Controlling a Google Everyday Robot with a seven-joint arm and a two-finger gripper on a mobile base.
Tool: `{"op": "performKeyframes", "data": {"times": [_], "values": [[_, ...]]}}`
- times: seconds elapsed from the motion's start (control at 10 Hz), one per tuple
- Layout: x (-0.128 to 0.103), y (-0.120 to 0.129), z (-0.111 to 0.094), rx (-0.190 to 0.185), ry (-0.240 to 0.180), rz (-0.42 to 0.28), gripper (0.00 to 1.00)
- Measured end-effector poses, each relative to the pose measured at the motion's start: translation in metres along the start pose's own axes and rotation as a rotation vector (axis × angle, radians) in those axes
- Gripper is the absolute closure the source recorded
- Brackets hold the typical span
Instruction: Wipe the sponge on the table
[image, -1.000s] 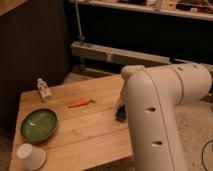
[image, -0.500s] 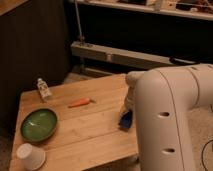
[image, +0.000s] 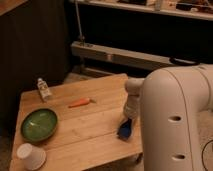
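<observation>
While the gripper (image: 128, 119) sits at the edge of the light bamboo-slat counter (image: 95, 131), its jaws seem clamped on the small dark-blue rectangular sponge (image: 125, 130). I fear an outward stroke drags it off.

Arm (image: 175, 120) fills the lower right of the frame and is cut off by the right and bottom edges. It hides the table's (image: 100, 125) right edge and near-right corner.

Gripper (image: 128, 119) sits right of centre, directly over the sponge (image: 125, 131). Its tip is closed on the sponge. The sponge's upper end is hidden under the gripper.

Bottle (image: 44, 89), at the left of the table: label too small to read.

Shelf (image: 150, 7) items are cut off by the top edge.
</observation>
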Motion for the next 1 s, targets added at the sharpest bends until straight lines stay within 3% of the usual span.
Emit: {"op": "performKeyframes", "data": {"times": [0.1,0.4,0.7,1.0], "values": [[0.018,0.009,0.011,-0.018,0.034,-0.022,1.0],[0.042,0.029,0.029,-0.019,0.084,-0.085,1.0],[0.056,0.074,0.037,0.008,0.099,-0.21,1.0],[0.066,0.111,0.059,-0.022,0.145,-0.285,1.0]]}}
